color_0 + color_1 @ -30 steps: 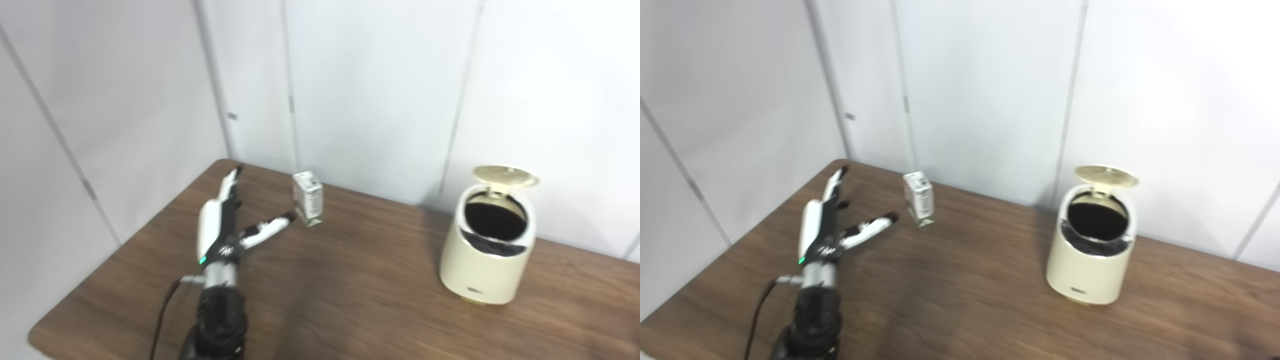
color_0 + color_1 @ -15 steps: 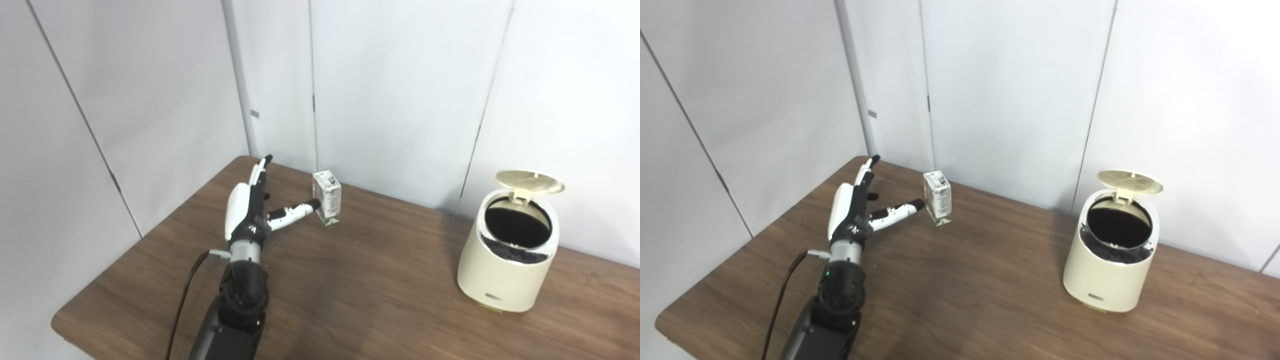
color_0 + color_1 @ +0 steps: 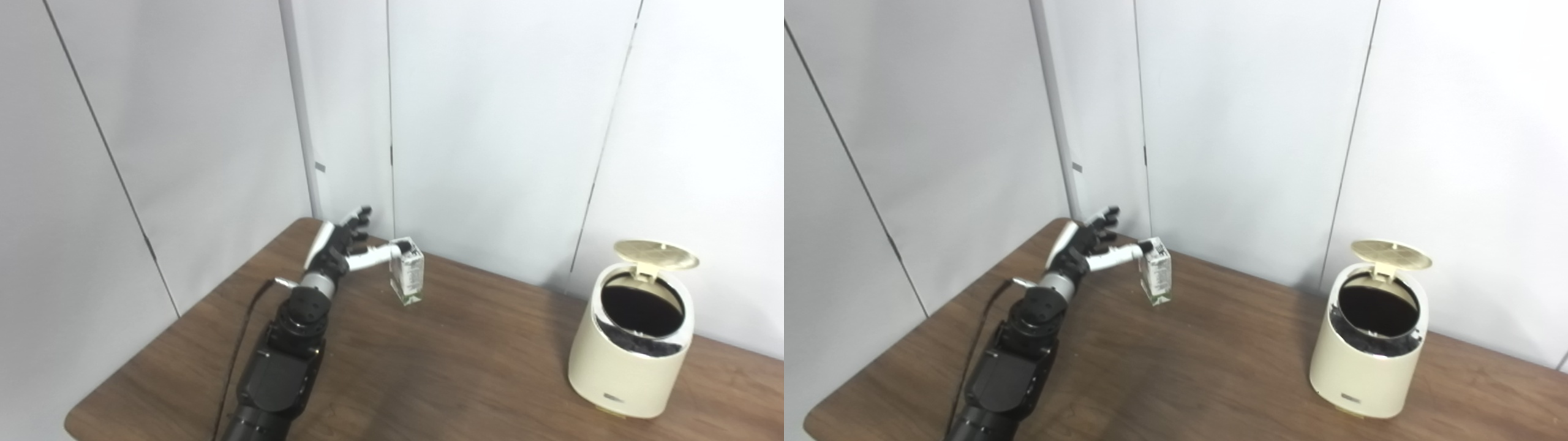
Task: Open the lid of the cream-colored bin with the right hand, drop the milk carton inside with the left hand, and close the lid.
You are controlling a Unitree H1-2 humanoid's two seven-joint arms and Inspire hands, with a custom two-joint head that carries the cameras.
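The left hand (image 3: 343, 245) is spread wide and grasping nothing, its thumb tip at the top of the milk carton (image 3: 407, 271), far left on the table (image 3: 465, 367). The cream-colored bin (image 3: 631, 349) stands well right, lid (image 3: 655, 253) raised.

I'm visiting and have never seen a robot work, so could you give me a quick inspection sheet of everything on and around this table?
Surface: brown wooden table.
Job's things: milk carton upright near the far left; cream-colored bin at right, lid up.
Clutter: nothing seen.
Hands: left hand open, thumb by the carton's top, no grasp; right hand not in view.
Cables: black cable along the left arm.
Surroundings: white wall panels.
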